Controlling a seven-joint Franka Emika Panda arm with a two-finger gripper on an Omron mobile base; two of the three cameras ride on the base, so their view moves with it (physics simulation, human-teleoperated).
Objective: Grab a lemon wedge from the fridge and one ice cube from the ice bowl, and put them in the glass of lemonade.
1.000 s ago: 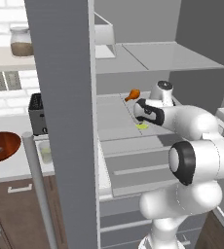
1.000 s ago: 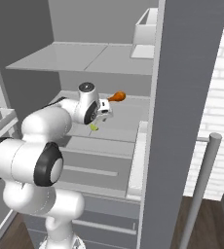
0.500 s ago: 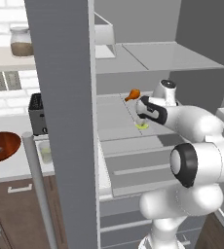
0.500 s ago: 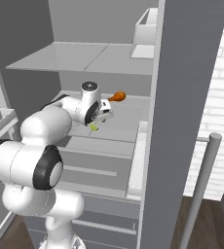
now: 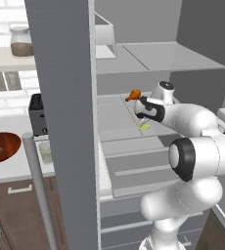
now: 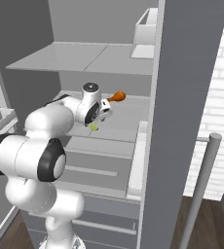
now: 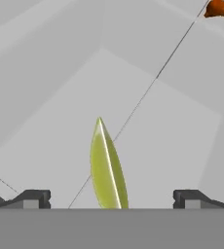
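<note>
The fridge (image 5: 65, 97) stood open, its grey door edge upright in the foreground of both base views, and the white arm reached in over the middle shelf (image 5: 119, 124). The claw (image 7: 112, 197) was spread wide and held nothing; in the hand view its two dark fingertips (image 7: 33, 198) stood far apart at either side, with the lemon wedge (image 7: 107, 168) lying on the shelf between them, a thin yellow-green sliver touching neither tip. From the left base view the lemon wedge (image 5: 144, 127) lay on the shelf just beneath the claw (image 5: 143, 116), toward the shelf's front edge, and the right base view showed the same wedge (image 6: 93, 127) just under the hand. An orange-brown drumstick (image 5: 132, 94) lay farther back on the same shelf, near the wedge but apart from it. On the surface to the left of the fridge sat the reddish-brown ice bowl (image 5: 2, 147), with the glass of lemonade (image 5: 45, 152) beside it toward the fridge and a dark toaster (image 5: 36, 115) behind.
</note>
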